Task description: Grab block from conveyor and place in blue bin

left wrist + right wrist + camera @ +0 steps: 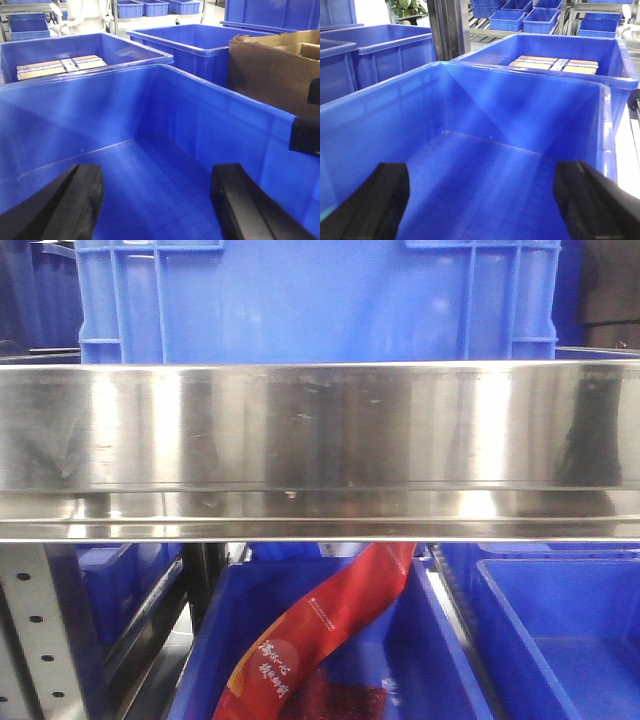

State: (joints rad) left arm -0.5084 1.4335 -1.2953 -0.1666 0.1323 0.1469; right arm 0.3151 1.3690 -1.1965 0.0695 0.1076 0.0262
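Presently, the left gripper (157, 200) hung above the floor of a blue bin (200, 110), jaws spread wide with nothing between them. The right gripper (480, 200) likewise stood released and empty over the same blue bin (385, 115). Neither block nor conveyor belt could be made out in any view. The front camera showed a stainless steel rail (320, 430), with a red packet (320, 625) in the crate (210, 660) below.

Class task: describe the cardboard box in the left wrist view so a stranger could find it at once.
Start at the big blue bin filling the foreground. Look past its right wall to the upper right, where the cardboard box stands. It is the biggest brown thing among blue bins, with torn open flaps on top.
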